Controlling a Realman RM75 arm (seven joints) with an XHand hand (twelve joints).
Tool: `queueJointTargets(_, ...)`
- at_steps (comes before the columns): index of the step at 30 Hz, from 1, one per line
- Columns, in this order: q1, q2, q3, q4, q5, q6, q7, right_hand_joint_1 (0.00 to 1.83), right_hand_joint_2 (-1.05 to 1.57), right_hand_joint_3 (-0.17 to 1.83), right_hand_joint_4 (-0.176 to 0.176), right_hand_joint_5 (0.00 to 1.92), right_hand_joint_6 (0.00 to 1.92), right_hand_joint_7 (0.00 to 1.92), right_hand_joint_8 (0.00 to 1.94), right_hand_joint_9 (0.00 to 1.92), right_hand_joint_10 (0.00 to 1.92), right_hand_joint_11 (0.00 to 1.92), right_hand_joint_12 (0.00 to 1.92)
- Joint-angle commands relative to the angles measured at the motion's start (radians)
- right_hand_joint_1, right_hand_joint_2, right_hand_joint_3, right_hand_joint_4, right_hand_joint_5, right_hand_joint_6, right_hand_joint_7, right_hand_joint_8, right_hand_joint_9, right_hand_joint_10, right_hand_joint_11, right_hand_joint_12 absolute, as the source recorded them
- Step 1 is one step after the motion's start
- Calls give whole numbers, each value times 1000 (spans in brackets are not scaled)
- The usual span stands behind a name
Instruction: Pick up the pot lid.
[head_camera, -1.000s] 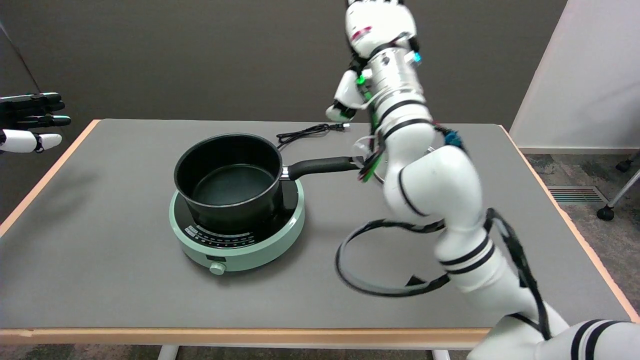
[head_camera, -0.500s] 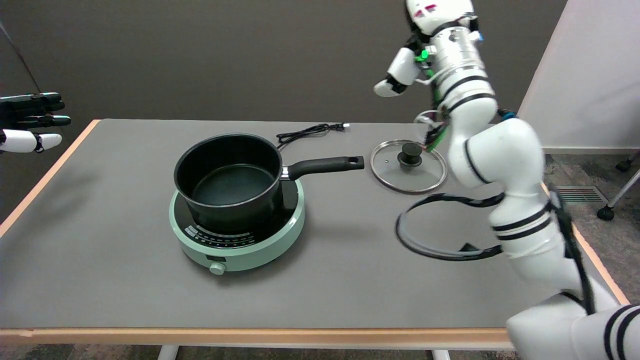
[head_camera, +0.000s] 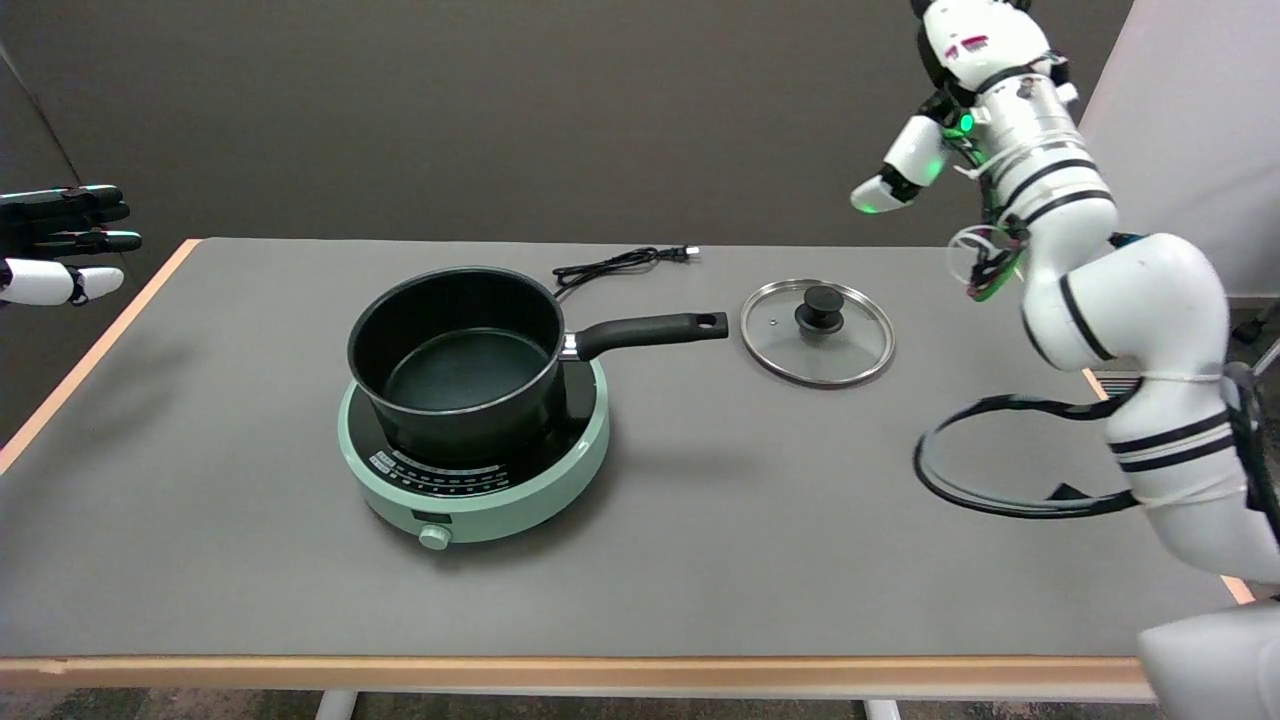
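Observation:
The pot lid (head_camera: 817, 345) is round glass with a metal rim and a black knob. It lies flat on the grey table (head_camera: 200, 520), right of the pot's handle (head_camera: 650, 331). My right hand (head_camera: 965, 60) hangs high in the air, up and to the right of the lid and well apart from it. Its thumb (head_camera: 893, 178) sticks out to the left with nothing on it. The fingers are cut off by the picture's top edge. Nothing is in the hand.
A black pot (head_camera: 455, 350) stands on a green induction cooker (head_camera: 475, 480) left of centre. A black power cord (head_camera: 620, 262) lies behind it. A cable loop (head_camera: 1000, 490) hangs off my right arm over the table's right side. The idle left hand (head_camera: 60, 240) hovers far left.
My right arm has swung from over the pot's handle to the right, uncovering the lid. The lid, pot and cooker have not moved.

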Motion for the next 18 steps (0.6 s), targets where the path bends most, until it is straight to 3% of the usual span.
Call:
queueJointTargets(1,-89,155,70,-122,120,-136,16,1289,-658,1078,-138,103,103,103,103,103,103,103,103)
queueJointTargets(18,34,153,49,-457,120,-373,154,1239,-627,1081,-74,99,99,99,99,99,99,99,99)
